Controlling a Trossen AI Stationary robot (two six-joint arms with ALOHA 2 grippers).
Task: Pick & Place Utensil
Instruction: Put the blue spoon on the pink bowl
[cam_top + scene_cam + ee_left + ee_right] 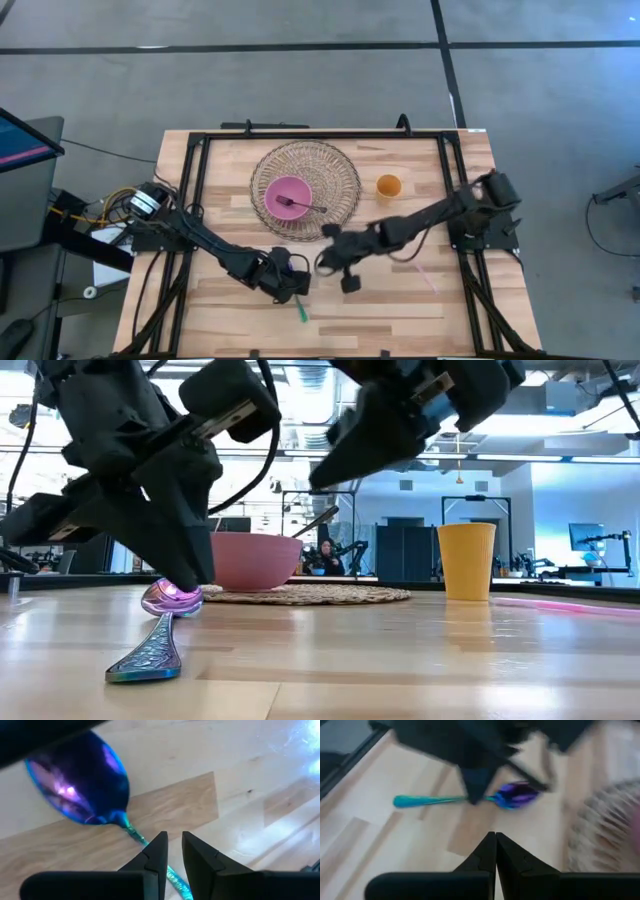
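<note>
An iridescent blue-purple spoon with a teal handle lies on the wooden table near its near edge; only the handle's end and a bit of the bowl show in the high view. My left gripper stands over the spoon's neck, its fingers nearly together above the handle. My right gripper is shut and empty. It hovers above the table just right of the left one, with the spoon ahead of it. My left gripper comes down steeply from above toward the spoon's handle just behind the bowl. The handle runs slantwise beneath the two fingers. The spoon lies on the table, its handle end resting on the wood.
A pink bowl holding a fork sits on a round wicker mat toward the far edge. An orange cup stands to the mat's right. Black frame rails run along the table's left and right sides.
</note>
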